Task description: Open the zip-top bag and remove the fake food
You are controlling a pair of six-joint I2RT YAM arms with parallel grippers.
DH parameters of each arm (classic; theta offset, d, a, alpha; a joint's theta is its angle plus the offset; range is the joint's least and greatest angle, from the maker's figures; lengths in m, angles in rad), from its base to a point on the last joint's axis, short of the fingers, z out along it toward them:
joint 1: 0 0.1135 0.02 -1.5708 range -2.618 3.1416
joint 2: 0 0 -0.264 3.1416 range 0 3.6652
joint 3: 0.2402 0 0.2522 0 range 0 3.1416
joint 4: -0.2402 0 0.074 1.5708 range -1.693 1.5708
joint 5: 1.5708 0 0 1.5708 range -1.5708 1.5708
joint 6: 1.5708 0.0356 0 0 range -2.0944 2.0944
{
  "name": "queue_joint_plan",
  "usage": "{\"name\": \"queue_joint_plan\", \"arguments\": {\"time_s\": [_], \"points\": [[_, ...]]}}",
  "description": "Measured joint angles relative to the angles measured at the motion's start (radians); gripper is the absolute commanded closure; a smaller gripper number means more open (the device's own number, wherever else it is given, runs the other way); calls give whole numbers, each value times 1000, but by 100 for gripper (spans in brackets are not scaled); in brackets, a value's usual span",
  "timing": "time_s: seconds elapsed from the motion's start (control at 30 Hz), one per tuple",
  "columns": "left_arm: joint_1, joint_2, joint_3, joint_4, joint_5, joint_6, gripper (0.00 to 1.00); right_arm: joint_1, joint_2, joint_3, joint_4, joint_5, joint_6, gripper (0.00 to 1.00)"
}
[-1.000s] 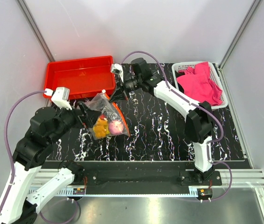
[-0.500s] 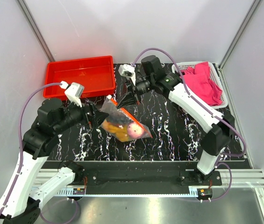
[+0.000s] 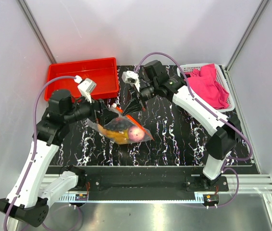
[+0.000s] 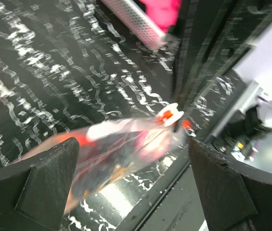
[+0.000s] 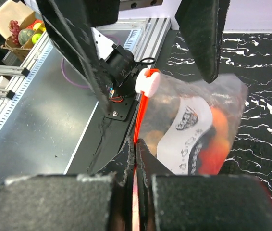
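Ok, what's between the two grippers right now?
The zip-top bag, fake food inside, spans from left gripper to right gripper, which pinches its zip strip. Top view shows it.

place: robot lab test cell | walls: white panels [image 3: 141,29] in aluminium struts [image 3: 36,29], 9 through 12 to 3 o'clock | bench [image 3: 174,139]: black marble-print mat | 6 o'clock: cabled left arm [image 3: 36,159], right arm [image 3: 199,109] bolted to slotted metal rail [image 3: 141,197]

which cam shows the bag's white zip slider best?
Right wrist: the white slider on the zip-top bag is sharp and close. Left wrist shows it blurred; in top external it is small but clear.
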Motion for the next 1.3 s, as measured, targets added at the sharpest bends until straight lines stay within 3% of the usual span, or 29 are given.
{"name": "queue_joint_plan", "arguments": {"time_s": [0.07, 0.13, 0.3, 0.33, 0.43, 0.5, 0.6, 0.63, 0.67, 0.73, 0.77, 0.83, 0.93, 1.0, 1.3], "points": [[17, 0, -6, 21, 74, 14, 1, 0, 0, 0, -12, -1, -14, 100], [26, 1, -18, 45, 139, 23, 7, 0, 0, 0, -21, -5, -24, 100], [31, 13, -55, 71, 248, 34, 30, 0, 0, 0, -37, -36, -40, 100], [32, 17, -60, 74, 263, 37, 40, 0, 0, 0, -38, -41, -42, 100], [42, 21, -76, 82, 291, 41, 55, 0, 0, 0, -43, -53, -47, 100], [51, 21, -78, 84, 301, 40, 61, 0, 0, 0, -44, -57, -48, 100], [64, 20, -78, 90, 316, 44, 95, 0, 0, 0, -45, -60, -48, 100], [66, 20, -79, 93, 317, 43, 100, 0, 1, 0, -45, -59, -48, 100], [68, 19, -79, 97, 318, 44, 100, 0, 1, 0, -45, -59, -48, 98], [68, 15, -80, 98, 316, 42, 100, 0, 4, 0, -45, -56, -47, 82], [68, 12, -80, 97, 314, 41, 100, 0, 7, 1, -45, -53, -44, 68], [68, 5, -80, 96, 306, 40, 100, 0, 14, 5, -44, -48, -30, 58], [68, -3, -80, 90, 283, 32, 100, 0, 35, 22, -23, -21, 13, 34], [68, -5, -80, 82, 264, 23, 100, 0, 44, 23, 25, 7, 69, 25], [68, -7, -83, 50, 163, -29, 100, 37, 54, 19, 254, 134, 294, 24]]}}
